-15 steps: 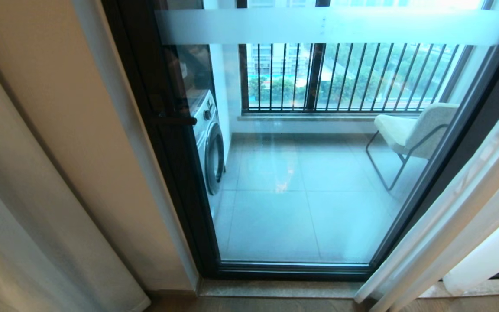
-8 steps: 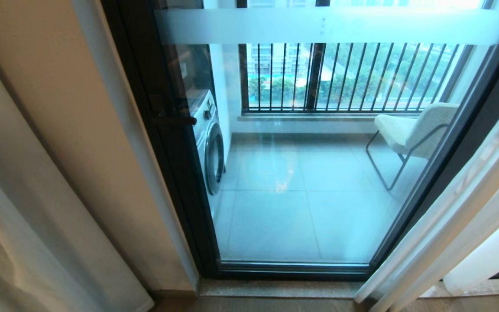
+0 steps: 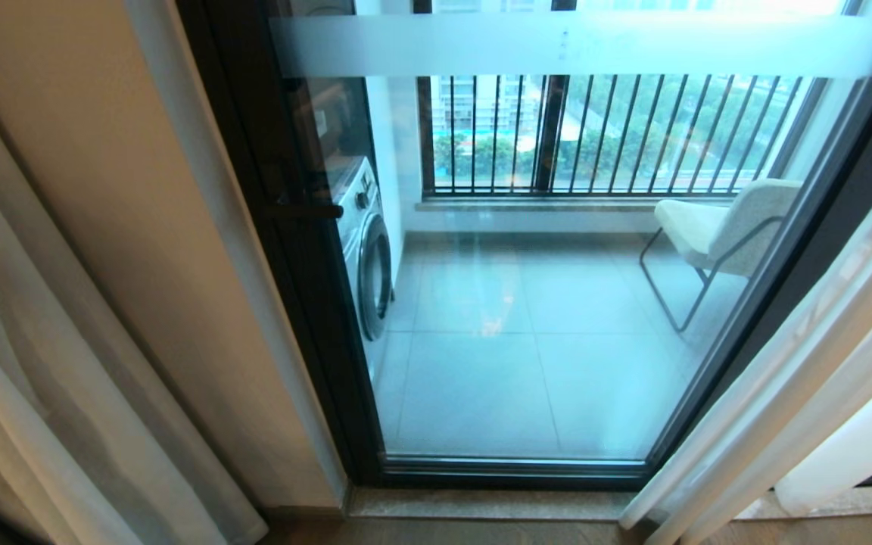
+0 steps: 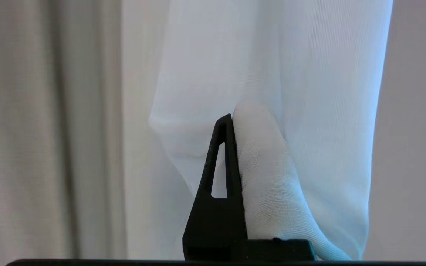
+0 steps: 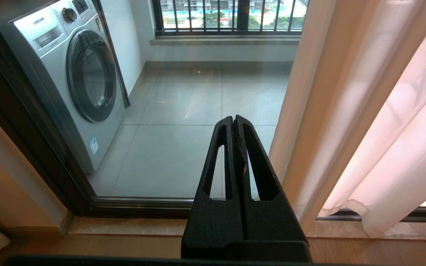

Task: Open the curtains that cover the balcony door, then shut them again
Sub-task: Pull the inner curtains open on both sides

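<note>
The curtains are parted to both sides w/ the door (image 3: 527,303) bare between them. The left curtain (image 3: 65,393) hangs at the left edge of the head view beside a tan drape (image 3: 141,250); the right curtain (image 3: 807,393) is bunched at the right edge. Long axis of both: vertical, floor to top of view, hems near the floor.

The left gripper (image 4: 235,122) is seen only in its wrist view: jaws pressed together, sheer fabric of the left curtain (image 4: 272,74) draped over one finger (image 4: 264,166) and prob. pinched between the two, the other finger bare and black. The cloth lies directly ahead of and around the tip. So the left arm is the one on the cloth; it is judged that the closing pull must go sideways, across the vertical folds, toward the middle of the door.

The right gripper (image 5: 234,122) is held low, jaws together on nothing, pointing at the glass. The right curtain (image 5: 401,140) is just beside it, not touched.

Surroundings: wood floor (image 3: 481,530) and a stone sill (image 3: 481,503) at the door's foot. Through the glass: tiled balcony, washer (image 3: 368,257), chair (image 3: 724,227), railing (image 3: 595,136). Black frame, frosted band across the top. Risk judged: thin cloth may slip from a shallow pinch.
</note>
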Available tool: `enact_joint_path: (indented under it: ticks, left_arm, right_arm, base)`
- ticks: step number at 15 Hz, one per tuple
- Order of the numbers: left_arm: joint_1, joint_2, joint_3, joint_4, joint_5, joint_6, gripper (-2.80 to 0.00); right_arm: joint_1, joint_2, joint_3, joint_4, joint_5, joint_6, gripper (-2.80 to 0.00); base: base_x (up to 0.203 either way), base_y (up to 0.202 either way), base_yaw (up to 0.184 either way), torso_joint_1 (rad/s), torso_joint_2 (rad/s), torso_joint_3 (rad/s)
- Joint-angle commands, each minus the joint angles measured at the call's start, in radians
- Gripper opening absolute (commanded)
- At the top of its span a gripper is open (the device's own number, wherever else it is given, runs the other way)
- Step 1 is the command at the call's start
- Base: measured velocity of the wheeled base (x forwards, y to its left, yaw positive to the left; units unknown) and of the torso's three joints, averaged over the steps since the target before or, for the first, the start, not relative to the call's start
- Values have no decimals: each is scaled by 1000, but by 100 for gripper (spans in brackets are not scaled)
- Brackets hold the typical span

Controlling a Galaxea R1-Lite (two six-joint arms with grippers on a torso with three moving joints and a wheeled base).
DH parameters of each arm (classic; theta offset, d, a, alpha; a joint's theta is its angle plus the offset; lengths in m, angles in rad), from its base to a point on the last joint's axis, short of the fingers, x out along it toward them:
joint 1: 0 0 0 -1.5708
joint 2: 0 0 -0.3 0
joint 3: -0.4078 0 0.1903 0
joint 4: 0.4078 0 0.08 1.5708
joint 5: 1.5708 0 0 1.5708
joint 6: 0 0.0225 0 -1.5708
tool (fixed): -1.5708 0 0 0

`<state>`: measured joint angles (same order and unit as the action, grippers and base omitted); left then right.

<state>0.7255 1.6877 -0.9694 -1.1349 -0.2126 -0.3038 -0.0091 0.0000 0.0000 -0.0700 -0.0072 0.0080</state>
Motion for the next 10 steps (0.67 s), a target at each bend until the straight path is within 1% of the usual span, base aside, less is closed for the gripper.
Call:
enact_joint_path:
  ticks: [1, 3, 10]
  left_arm:
    - [-28, -10, -2, -8, 1, -2, -280]
    - [-44, -11, 0, -8, 19, -2, -280]
    - [-46, -17, 3, -8, 22, -2, -280]
  right_arm:
    - [0, 1, 0, -1, 0, 0, -280]
    - [0, 1, 0, -1, 0, 0, -280]
    - [0, 0, 0, -1, 0, 0, -280]
  base:
    - [0, 0, 0, 0, 0, 0]
    - [0, 0, 0, 0, 0, 0]
    - [0, 0, 0, 0, 0, 0]
